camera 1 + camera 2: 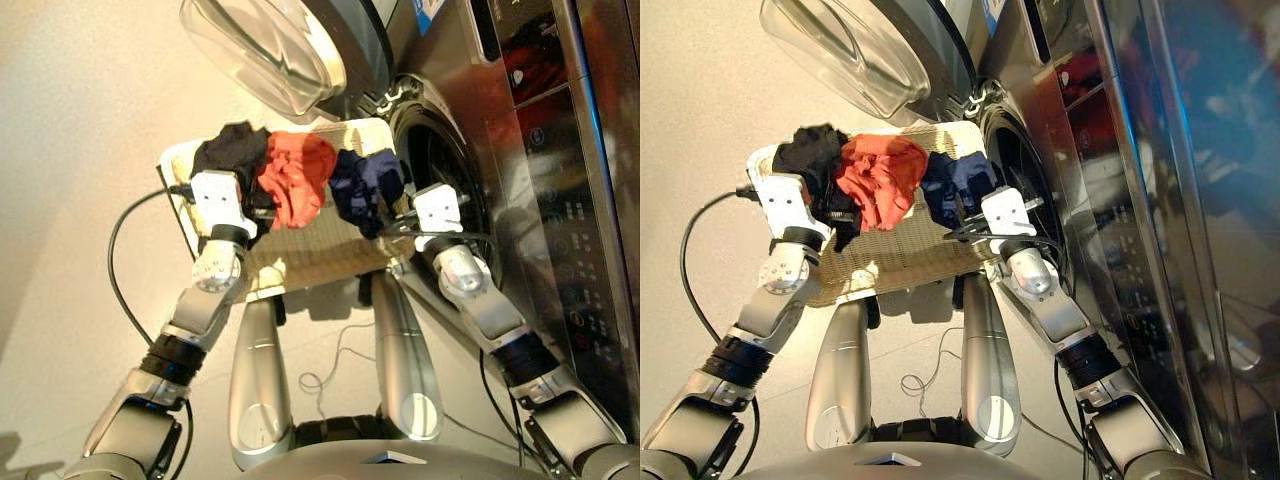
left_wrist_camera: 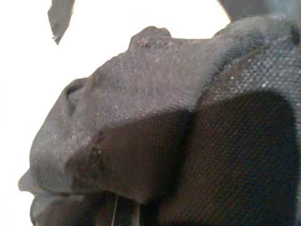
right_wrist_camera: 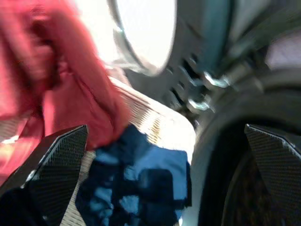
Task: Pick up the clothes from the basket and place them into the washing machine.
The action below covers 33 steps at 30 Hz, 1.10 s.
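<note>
Three small soft garments lie along the far edge of the cream woven wicker basket (image 1: 310, 262) in the head views: black (image 1: 232, 150), coral-red (image 1: 295, 175), navy blue (image 1: 365, 185) nearest the dark grey washing machine's porthole (image 1: 440, 165). Left wrist view: black cloth fills most of it; that gripper's fingers cannot be told. Right wrist view: the right gripper (image 3: 164, 160) stands wide, navy garment directly ahead between its fingers.
</note>
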### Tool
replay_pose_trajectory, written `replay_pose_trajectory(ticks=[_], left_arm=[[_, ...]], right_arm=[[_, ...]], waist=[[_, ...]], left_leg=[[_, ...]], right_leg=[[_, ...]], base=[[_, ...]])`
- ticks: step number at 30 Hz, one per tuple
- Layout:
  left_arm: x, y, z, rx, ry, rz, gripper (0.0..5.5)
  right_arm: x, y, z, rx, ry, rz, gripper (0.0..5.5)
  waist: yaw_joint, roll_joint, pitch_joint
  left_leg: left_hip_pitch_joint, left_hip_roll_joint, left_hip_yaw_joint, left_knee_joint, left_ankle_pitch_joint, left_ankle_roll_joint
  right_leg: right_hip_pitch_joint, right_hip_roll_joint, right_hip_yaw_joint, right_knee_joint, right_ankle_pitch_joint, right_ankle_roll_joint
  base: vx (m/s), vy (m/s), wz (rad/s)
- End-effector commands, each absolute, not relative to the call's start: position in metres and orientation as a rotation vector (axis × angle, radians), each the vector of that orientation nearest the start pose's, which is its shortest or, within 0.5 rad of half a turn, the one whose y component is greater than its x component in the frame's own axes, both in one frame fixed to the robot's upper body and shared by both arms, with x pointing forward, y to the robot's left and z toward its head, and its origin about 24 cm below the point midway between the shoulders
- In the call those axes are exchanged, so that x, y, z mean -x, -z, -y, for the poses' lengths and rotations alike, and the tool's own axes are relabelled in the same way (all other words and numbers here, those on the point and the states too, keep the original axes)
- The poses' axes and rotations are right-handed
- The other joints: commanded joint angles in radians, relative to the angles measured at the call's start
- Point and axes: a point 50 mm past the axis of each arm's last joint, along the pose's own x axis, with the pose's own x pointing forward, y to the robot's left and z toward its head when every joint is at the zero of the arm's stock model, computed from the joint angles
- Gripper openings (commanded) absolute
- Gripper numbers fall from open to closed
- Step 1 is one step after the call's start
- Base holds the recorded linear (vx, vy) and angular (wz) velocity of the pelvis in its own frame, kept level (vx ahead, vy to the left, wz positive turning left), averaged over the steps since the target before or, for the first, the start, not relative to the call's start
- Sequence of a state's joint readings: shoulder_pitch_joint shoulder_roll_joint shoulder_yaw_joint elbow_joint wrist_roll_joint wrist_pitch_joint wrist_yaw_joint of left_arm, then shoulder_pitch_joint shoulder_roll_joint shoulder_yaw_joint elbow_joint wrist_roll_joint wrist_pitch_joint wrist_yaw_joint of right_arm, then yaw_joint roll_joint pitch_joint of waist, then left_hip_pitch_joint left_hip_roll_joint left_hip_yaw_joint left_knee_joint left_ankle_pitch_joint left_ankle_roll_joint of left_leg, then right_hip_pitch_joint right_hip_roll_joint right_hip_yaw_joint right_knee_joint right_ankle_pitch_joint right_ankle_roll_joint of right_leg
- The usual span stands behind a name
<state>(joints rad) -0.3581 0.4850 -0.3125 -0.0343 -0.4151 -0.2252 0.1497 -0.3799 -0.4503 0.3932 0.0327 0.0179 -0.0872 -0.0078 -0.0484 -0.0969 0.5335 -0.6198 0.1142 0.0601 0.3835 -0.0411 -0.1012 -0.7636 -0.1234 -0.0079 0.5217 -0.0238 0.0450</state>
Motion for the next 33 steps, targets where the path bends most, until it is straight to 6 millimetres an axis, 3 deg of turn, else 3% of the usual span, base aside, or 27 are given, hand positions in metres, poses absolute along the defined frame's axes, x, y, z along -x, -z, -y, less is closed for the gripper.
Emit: replay_pose_trajectory(ticks=[1,7,16,24,33], left_arm=[[-0.269,-0.208,-0.115,0.032,0.48,0.747,0.0],[-0.257,-0.221,-0.083,0.063,0.717,0.774,0.0],[-0.24,-0.212,-0.04,0.263,1.041,0.639,0.0],[-0.237,-0.2,-0.029,0.285,1.138,0.536,0.0],[-0.24,-0.194,-0.028,0.286,1.128,0.493,0.0]], right_arm=[[-0.304,-0.177,0.116,0.721,-0.5,0.539,5.5],[-0.308,-0.195,0.085,0.841,-0.645,0.59,5.5],[-0.303,-0.241,0.033,0.924,-0.757,0.824,5.5],[-0.294,-0.266,-0.001,0.917,-0.813,0.949,5.5],[-0.292,-0.279,-0.004,0.9,-0.731,1.033,5.5]], waist=[[0.011,0.055,-0.014],[0.014,0.058,-0.014],[0.02,0.068,-0.014],[0.024,0.075,-0.014],[0.024,0.085,-0.014]], left_leg=[[0.008,0.014,-0.007,0.079,-0.051,0.002],[0.004,0.018,0.001,0.083,-0.051,0.004],[-0.024,0.017,0.003,0.103,-0.048,0.008],[-0.036,0.018,0.007,0.111,-0.042,0.009],[-0.046,0.019,0.01,0.117,-0.043,0.011]], right_leg=[[0.111,-0.012,0.043,-0.059,-0.029,0.077],[0.099,-0.008,0.052,-0.051,-0.028,0.075],[0.07,-0.008,0.062,-0.042,-0.018,0.075],[0.055,-0.009,0.066,-0.032,-0.014,0.074],[0.045,-0.008,0.067,-0.025,-0.014,0.073]], base=[[0.0,0.0,0.0],[0.0,0.0,0.0],[0.0,0.0,0.0],[0.0,0.0,0.0],[0.0,0.0,0.0]])
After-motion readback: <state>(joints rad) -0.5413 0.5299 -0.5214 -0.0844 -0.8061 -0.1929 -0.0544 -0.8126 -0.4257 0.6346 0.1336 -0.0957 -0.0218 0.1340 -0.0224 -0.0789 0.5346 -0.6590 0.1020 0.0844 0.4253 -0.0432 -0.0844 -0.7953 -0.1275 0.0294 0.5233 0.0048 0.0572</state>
